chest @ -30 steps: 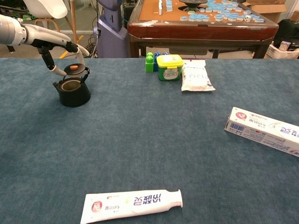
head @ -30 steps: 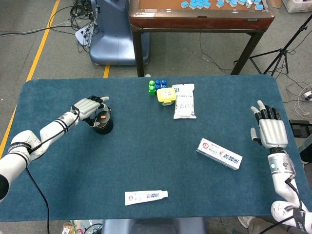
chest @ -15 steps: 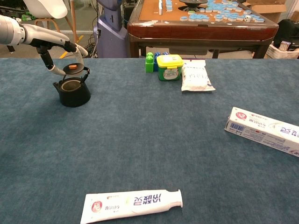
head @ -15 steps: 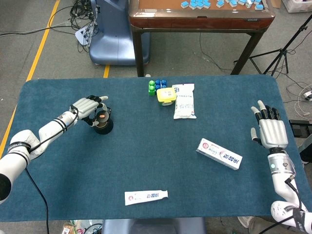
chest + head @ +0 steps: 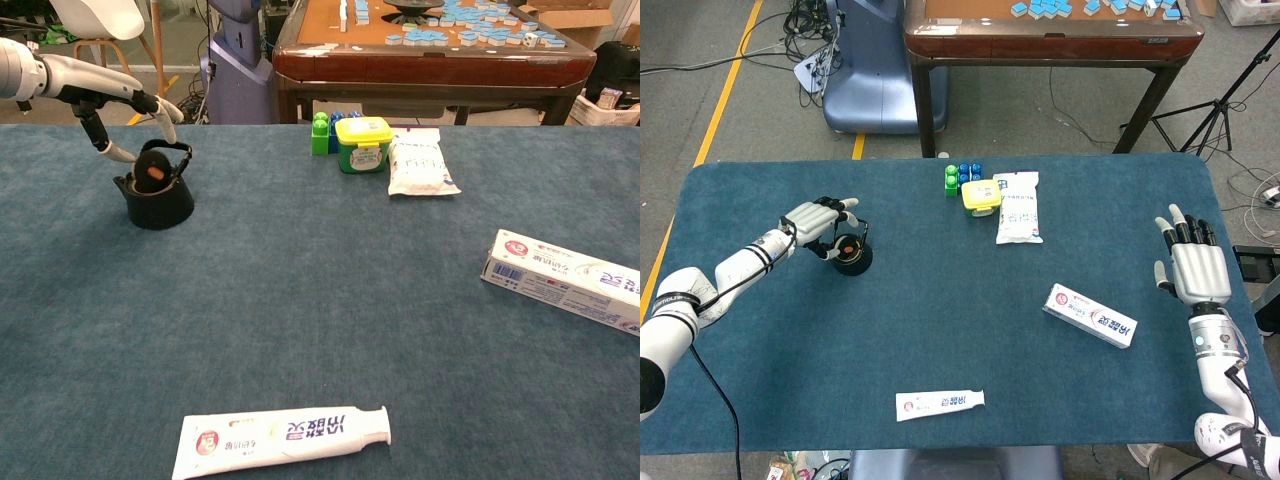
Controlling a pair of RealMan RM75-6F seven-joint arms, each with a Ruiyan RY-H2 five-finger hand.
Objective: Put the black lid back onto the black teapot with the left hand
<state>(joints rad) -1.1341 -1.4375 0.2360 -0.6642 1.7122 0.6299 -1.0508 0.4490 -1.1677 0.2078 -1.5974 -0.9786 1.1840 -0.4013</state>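
Note:
The black teapot [image 5: 157, 200] stands at the table's left, also seen as the teapot [image 5: 854, 260] from the head view. The black lid [image 5: 151, 167] with its orange knob lies tilted on the pot's mouth, under the handle. My left hand [image 5: 125, 100] hovers just above and left of the pot with its fingers spread; no finger plainly touches the lid. From the head view the left hand [image 5: 817, 224] reaches over the pot's left edge. My right hand [image 5: 1193, 262] is held up, open and empty, at the table's right edge.
A toothpaste box [image 5: 565, 280] lies at the right and a toothpaste tube [image 5: 280, 436] near the front edge. A yellow-lidded green tub [image 5: 362, 142], green and blue blocks [image 5: 321, 131] and a white packet [image 5: 420, 164] sit at the back centre. A wooden table [image 5: 430, 60] stands behind.
The lid has dropped from between my left hand's fingers onto the teapot's mouth, where it lies tilted. The left hand's fingers have spread away from it. The right hand has not moved.

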